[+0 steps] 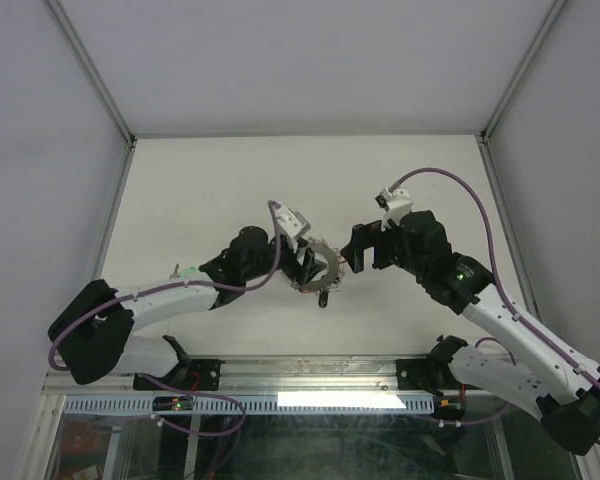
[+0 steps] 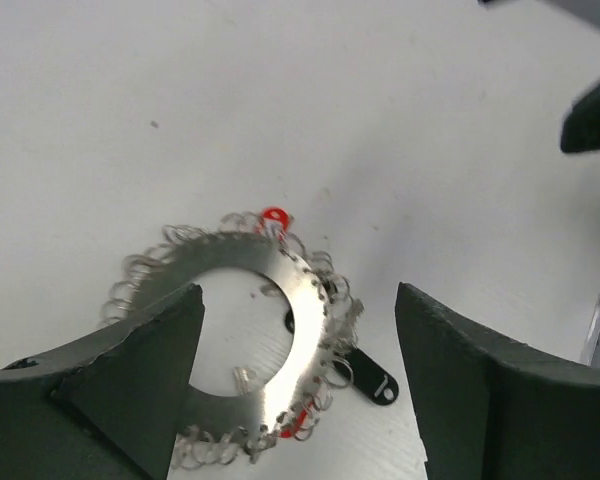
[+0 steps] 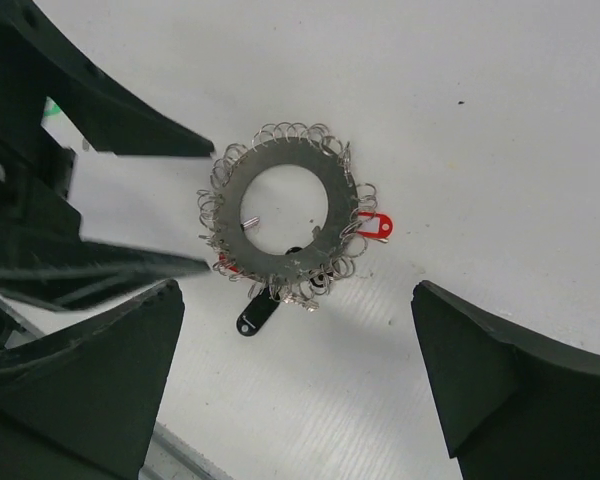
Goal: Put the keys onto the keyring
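Mid-table, the keyring (image 3: 280, 152) is seen flat on the table (image 1: 230, 180), keys (image 3: 375, 225) hung at its rim. Left gripper (image 2: 299, 290) and right gripper (image 3: 295, 300) are held apart, empty, probably to allow a fresh grasp.

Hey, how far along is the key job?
Mostly done, it seems: a red key and a black key sit hooked at the keyring rim. In hand: nothing; the left gripper and right gripper are both open. Remaining: no loose keys visible.
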You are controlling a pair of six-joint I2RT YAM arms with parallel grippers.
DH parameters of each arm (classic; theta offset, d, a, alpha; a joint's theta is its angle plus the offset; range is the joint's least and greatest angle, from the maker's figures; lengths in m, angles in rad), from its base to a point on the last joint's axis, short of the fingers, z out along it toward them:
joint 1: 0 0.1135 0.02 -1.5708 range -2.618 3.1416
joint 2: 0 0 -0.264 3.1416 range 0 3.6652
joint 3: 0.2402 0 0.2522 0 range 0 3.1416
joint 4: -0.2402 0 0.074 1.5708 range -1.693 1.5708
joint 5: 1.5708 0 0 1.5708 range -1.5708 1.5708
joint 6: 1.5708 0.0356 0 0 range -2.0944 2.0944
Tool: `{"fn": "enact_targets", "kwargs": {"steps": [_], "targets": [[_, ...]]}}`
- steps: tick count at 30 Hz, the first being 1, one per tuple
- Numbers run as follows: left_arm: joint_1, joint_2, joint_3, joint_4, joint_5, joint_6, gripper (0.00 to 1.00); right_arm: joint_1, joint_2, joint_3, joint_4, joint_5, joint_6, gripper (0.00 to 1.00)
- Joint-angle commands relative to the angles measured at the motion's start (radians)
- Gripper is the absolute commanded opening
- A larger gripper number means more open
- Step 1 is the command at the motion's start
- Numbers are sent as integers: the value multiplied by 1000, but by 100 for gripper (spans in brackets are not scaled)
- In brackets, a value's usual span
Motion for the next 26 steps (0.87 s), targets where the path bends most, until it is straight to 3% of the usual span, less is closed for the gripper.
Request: {"fn": "enact_targets", "kwargs": {"steps": [1, 6, 10, 18, 26], "targets": [[128, -147, -24, 126, 109, -147, 80, -9, -57, 28, 54, 91, -44, 100], [188, -324, -36, 70, -12, -234, 99, -12, -192, -29, 157, 153, -16, 100], [196, -460, -51, -37, -164, -297, 99, -12, -307, -79, 192, 236, 30, 100], [195, -676, -75, -303, -456, -386, 99, -12, -426, -128, 108, 360, 107, 100], [195, -683, -18, -396, -461, -424, 99, -12, -422, -152, 95, 369, 105, 100]]}}
